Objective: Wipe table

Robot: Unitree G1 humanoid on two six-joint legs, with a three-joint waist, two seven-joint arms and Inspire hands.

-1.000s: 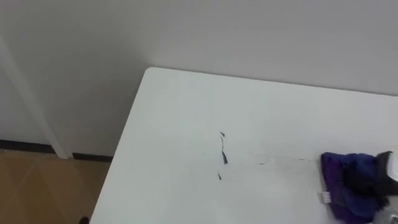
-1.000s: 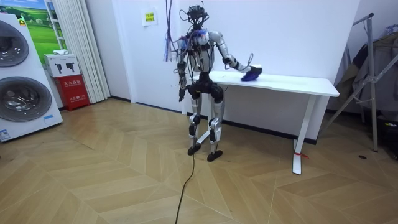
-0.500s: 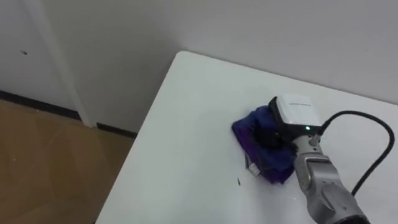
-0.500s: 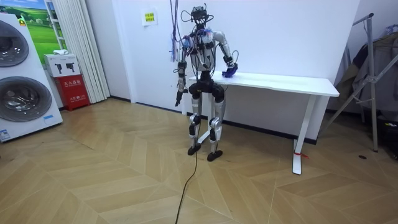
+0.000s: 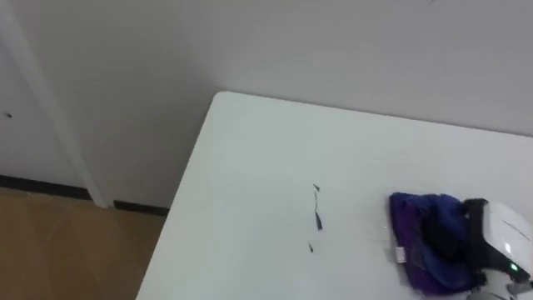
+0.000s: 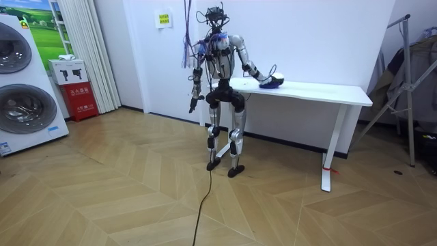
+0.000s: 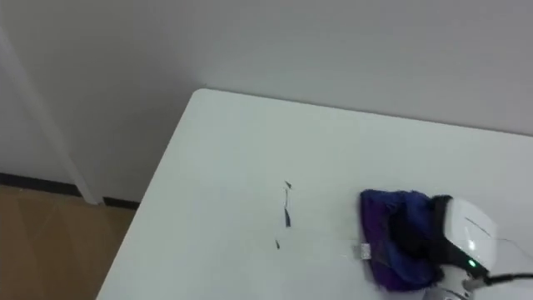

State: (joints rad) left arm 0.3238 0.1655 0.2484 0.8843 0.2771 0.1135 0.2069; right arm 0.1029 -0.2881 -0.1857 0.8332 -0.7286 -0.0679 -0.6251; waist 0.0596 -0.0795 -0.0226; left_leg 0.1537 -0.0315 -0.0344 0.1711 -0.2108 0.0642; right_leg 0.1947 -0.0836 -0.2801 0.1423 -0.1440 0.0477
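Parquet floor (image 6: 102,198) lay between me and the robot, which stood upright at one end of a white tabletop (image 5: 266,150). Its left hand (image 6: 192,106) hung low beside its thigh, too small for me to tell its state. Its right hand (image 5: 500,246) reached out over the tabletop and rested on a purple cloth (image 5: 416,225). The cloth lay bunched on the surface under and just left of the hand. Whether the hand gripped the cloth or only pressed on it I could not tell. A small white label (image 5: 400,255) showed at the cloth's near left corner. Further left of the hand, apart from the cloth, a few short dark marks (image 5: 317,218) ran in a loose line on the bare white surface. Beyond the hand, past the tabletop's far edge, rose a plain white wall (image 5: 350,42).
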